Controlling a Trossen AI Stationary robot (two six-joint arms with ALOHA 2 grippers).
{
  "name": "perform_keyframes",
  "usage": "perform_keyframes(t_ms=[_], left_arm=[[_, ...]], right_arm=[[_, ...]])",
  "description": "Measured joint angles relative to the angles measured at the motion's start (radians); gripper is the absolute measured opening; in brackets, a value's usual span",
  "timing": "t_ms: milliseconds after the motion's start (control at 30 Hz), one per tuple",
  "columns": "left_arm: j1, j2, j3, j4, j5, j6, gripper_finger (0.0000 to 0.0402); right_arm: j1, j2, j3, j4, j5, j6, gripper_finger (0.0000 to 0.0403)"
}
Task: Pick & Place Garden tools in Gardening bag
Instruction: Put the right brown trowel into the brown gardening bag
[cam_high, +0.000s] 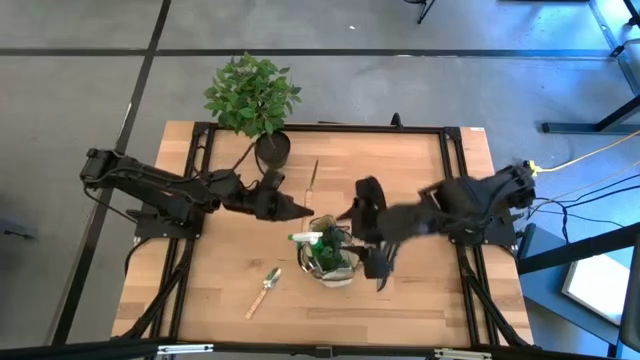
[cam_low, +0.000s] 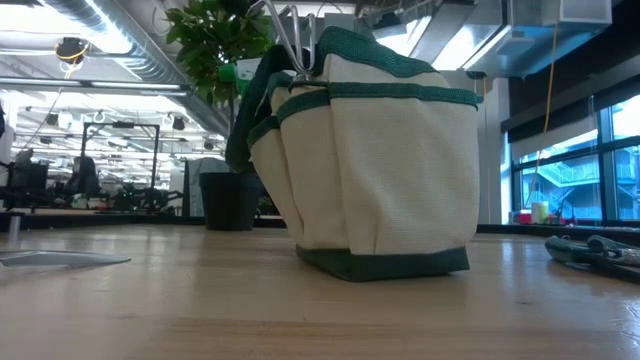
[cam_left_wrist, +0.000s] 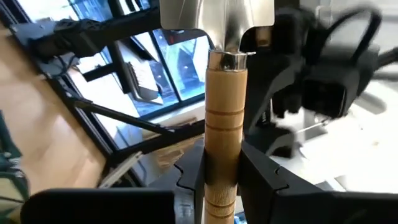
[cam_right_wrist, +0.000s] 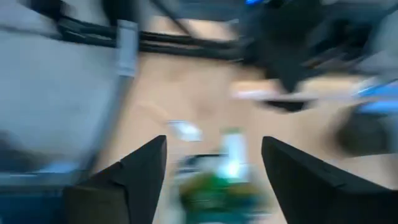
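Left end effector (cam_left_wrist: 222, 180) clamped around upright wooden-handled trowel (cam_left_wrist: 225, 106).

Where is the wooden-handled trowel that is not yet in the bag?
In the high view the loose trowel lies flat on the table, toward its front edge, just left of the bag and below the left gripper.

Even indoor light throughout; the right wrist view is heavily motion-blurred.

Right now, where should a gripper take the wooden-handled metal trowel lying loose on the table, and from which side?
Take the wooden-handled trowel by its handle's middle, from straight above, fingers across it: it lies flat and diagonal on the table, apart from the green-and-tan bag.
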Motion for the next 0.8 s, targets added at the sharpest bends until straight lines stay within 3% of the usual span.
perform_keyframes(t_ms=[67, 167, 467, 567, 800], left_arm=[[-0.021, -0.017, 0.000, -0.031, -0.027, 0.054, 0.0063], [-0.056, -0.066, 0.000, -0.133, -0.084, 0.156, 0.0063], [-0.204, -0.319, -0.002, -0.636, -0.430, 0.465, 0.0063], [-0.255, -0.385, -0.039, -0.683, -0.548, 0.519, 0.0063], [-0.314, -0.488, -0.238, -0.598, -0.630, 0.480, 0.0063]], right_arm=[[-0.022, 0.001, 0.000, 0.032, -0.136, 0.093, 0.0250], [-0.019, 0.001, -0.001, 0.061, -0.185, 0.204, 0.0234], [0.005, 0.001, -0.020, 0.076, 0.022, 0.610, 0.0192], [0.017, 0.002, -0.093, 0.160, 0.035, 0.683, 0.0177], [0.032, 0.007, -0.350, 0.432, 0.044, 0.885, 0.0150]])
